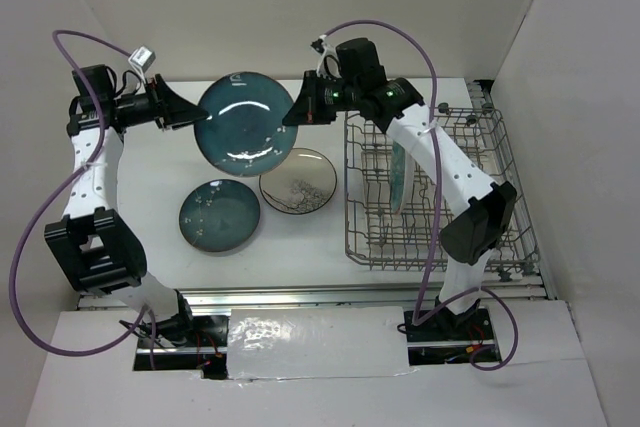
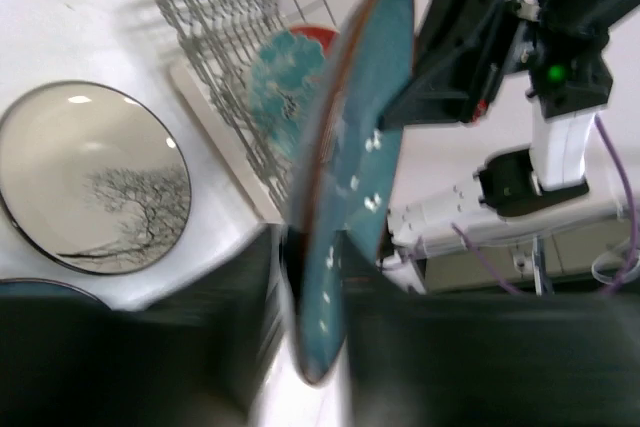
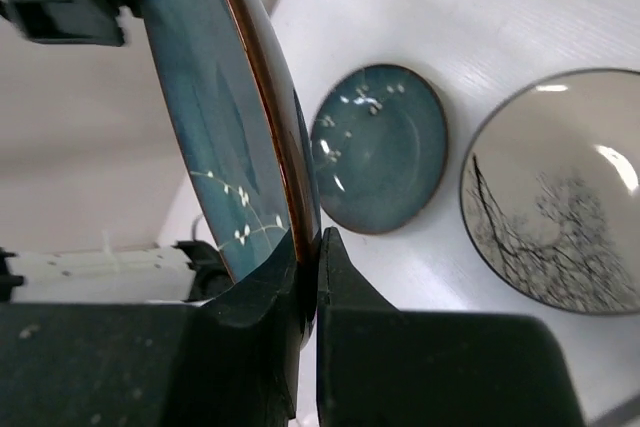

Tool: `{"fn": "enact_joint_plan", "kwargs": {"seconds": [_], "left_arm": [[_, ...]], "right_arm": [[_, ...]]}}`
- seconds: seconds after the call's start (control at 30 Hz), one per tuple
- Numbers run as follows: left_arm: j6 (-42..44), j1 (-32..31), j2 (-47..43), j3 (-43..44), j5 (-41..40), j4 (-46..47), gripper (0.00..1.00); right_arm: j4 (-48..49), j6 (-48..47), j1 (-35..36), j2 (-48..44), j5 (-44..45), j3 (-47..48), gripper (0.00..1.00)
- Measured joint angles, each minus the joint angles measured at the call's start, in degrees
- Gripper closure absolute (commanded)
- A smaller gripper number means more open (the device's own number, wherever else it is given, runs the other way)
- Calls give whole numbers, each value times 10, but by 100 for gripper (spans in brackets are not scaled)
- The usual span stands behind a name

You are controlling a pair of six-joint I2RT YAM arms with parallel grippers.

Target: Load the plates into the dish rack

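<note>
A large dark teal plate (image 1: 245,119) hangs upright above the table's back, between both grippers. My right gripper (image 1: 298,107) is shut on its right rim; in the right wrist view the fingers (image 3: 316,247) pinch the rim of the plate (image 3: 215,117). My left gripper (image 1: 190,112) is at its left rim. In the left wrist view its blurred fingers (image 2: 315,247) straddle the plate's edge (image 2: 360,147), with a gap showing on the left side. A smaller teal plate (image 1: 219,214) and a cream plate (image 1: 298,181) lie flat on the table. A red and turquoise plate (image 1: 400,175) stands in the dish rack (image 1: 500,197).
The grey wire rack fills the table's right side, and its left wall (image 1: 349,187) is close to the cream plate. White walls enclose the table at the back and both sides. A metal rail (image 1: 300,295) runs along the near edge.
</note>
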Motion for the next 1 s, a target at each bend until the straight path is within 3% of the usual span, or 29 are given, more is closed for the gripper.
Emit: {"fn": "enact_joint_plan", "kwargs": {"seconds": [0.07, 0.1, 0.3, 0.57, 0.73, 1.0], "left_arm": [[1, -1, 0, 3, 14, -17, 11], [1, -1, -1, 6, 19, -28, 9], [5, -4, -31, 15, -26, -94, 7], [-16, 1, -126, -23, -152, -125, 8], [-18, 1, -150, -45, -185, -132, 8], [-13, 1, -150, -74, -204, -138, 8]], "right_arm": [[-12, -22, 2, -4, 10, 0, 100], [-20, -30, 2, -6, 17, 0, 100], [-61, -59, -1, -45, 87, 0, 100], [-69, -96, -52, -249, 292, -45, 100], [-60, -134, -64, -331, 451, -45, 100], [-13, -241, -115, -417, 662, -203, 100]]}}
